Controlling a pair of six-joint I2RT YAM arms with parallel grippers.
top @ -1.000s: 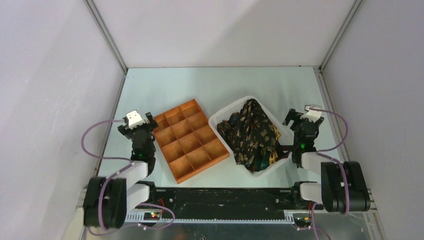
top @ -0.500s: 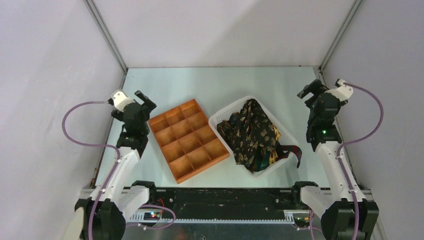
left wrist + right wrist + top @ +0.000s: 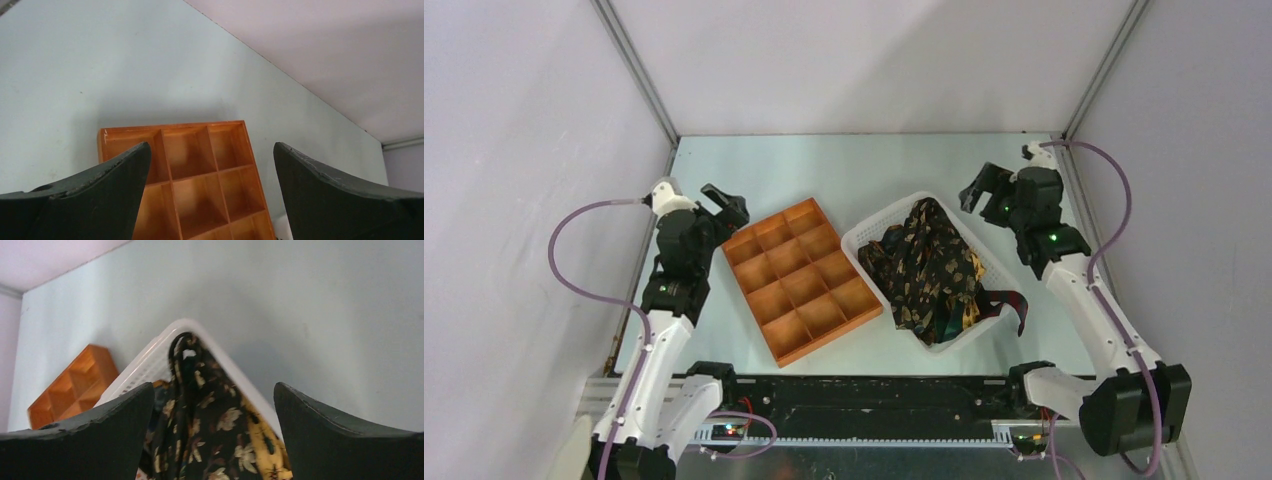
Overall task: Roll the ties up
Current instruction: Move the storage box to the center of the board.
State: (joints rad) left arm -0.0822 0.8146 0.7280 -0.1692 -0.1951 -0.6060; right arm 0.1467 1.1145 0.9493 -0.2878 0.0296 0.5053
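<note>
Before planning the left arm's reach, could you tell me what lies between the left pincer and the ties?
The orange tray and the white basket's wall, per the top view.

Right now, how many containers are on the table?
2. An orange compartment tray sits left of centre; a white mesh basket stands right of it, holding the ties. Nothing suggests another is hidden.

Robot lab cell: blank white panel walls point(image 3: 874, 60), aluminium corner extrusions point(image 3: 636, 75), pale tabletop point(image 3: 864, 165), left arm point(image 3: 664, 300) and right arm point(image 3: 1094, 305) bolted to a black base rail point(image 3: 864, 395), loose purple cables point(image 3: 552, 255).
</note>
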